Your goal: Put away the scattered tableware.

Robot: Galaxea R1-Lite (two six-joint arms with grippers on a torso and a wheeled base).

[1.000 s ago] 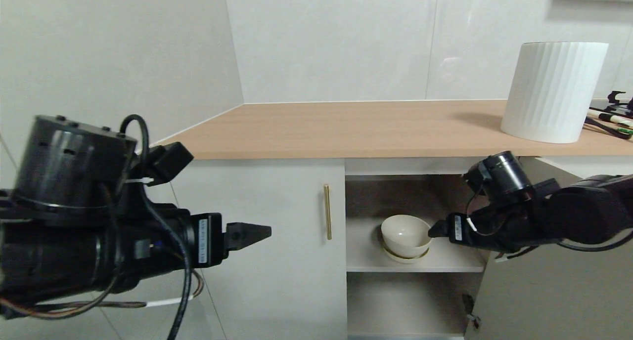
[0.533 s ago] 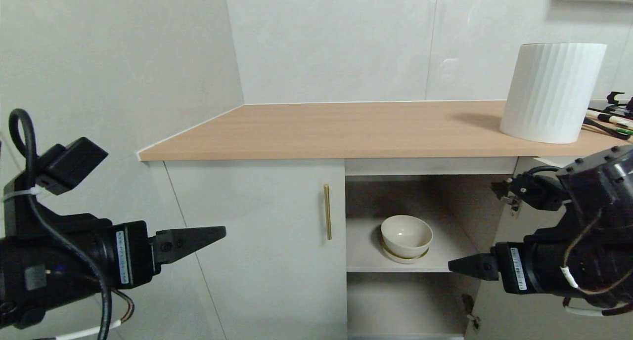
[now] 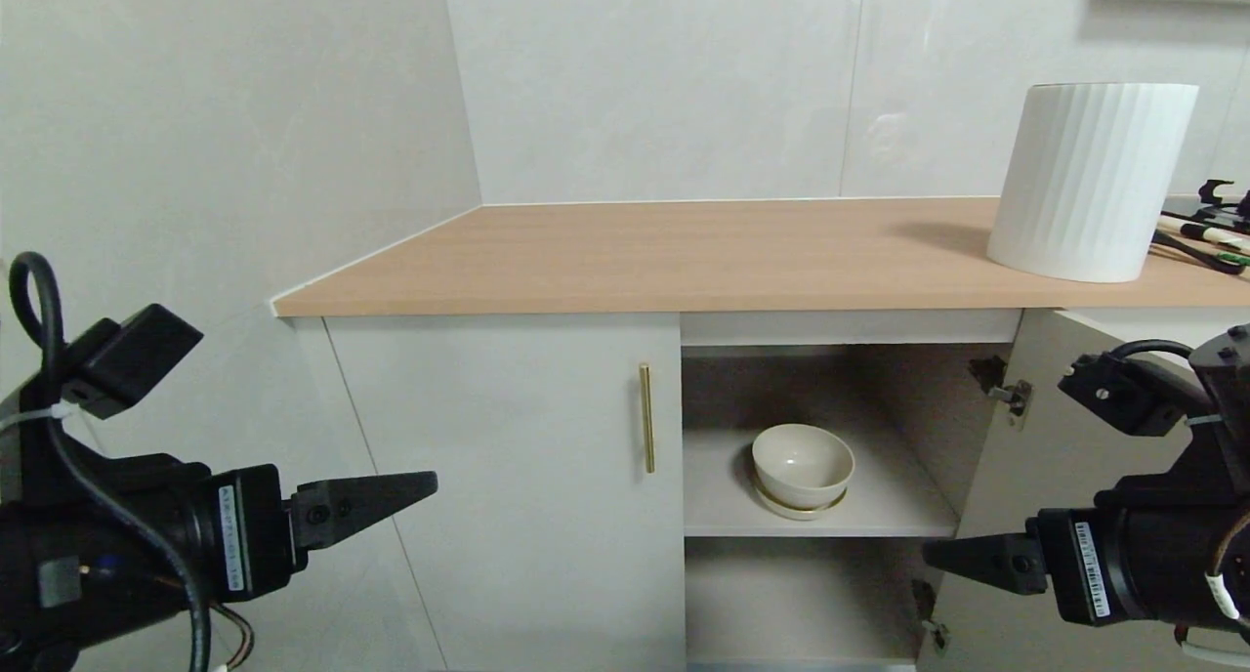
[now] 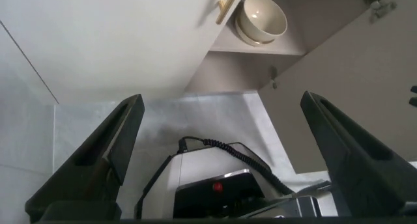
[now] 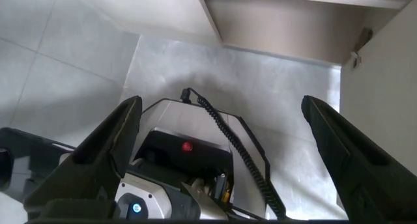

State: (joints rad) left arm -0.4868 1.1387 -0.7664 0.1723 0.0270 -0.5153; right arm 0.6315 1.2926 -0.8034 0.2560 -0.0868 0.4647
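Head view: cream bowl (image 3: pixel 803 464) stacked on a matching plate (image 3: pixel 799 508), upper shelf (image 3: pixel 879 501) of the open cabinet (image 3: pixel 781 384).
Left claw (image 4: pixel 221 99) and right claw (image 5: pixel 220 103) are held wide and empty, well apart from the bowl; a white ribbed container (image 3: pixel 1092 179) is set on the tabletop (image 3: pixel 684 252).

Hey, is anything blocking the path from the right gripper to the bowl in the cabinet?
Nothing visible does. The bowl sits on a plate on the shelf, the door on that side stands open, and the right gripper, open and empty, hangs outside.
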